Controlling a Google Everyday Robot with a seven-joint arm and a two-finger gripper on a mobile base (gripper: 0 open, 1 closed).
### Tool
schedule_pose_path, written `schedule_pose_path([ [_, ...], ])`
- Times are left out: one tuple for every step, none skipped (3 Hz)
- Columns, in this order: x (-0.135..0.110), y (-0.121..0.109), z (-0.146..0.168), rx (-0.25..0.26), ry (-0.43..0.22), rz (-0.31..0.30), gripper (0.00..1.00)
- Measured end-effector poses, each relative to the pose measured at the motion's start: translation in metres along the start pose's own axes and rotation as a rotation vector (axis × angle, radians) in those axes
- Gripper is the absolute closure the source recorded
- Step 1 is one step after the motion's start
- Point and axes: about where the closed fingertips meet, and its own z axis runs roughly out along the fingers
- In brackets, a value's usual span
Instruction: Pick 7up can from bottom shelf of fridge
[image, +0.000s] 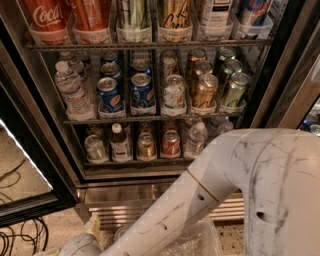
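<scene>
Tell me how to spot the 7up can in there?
Above the white robot gripper at the picture's bottom left stands the tall black-framed glass-door fridge; look on its lowest dark wire shelf. The pale silvery-grey 7up can is leftmost, beside a small white-capped bottle, unlike the bronze-gold can and the red can further right.

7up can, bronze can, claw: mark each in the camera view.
7up can (95, 149): camera view, middle of its pale grey body.
bronze can (146, 146): camera view, middle of its front side.
claw (86, 239): camera view, bottom-left corner, on the pale end of the arm.
</scene>
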Motion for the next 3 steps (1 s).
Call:
schedule_pose_path([
  [-0.01, -0.047, 0.002, 0.185, -0.038, 0.006, 0.0],
  [-0.02, -0.065, -0.003, 0.254, -0.078, 0.001, 0.0],
  [-0.02, -0.065, -0.003, 0.254, -0.078, 0.001, 0.0],
])
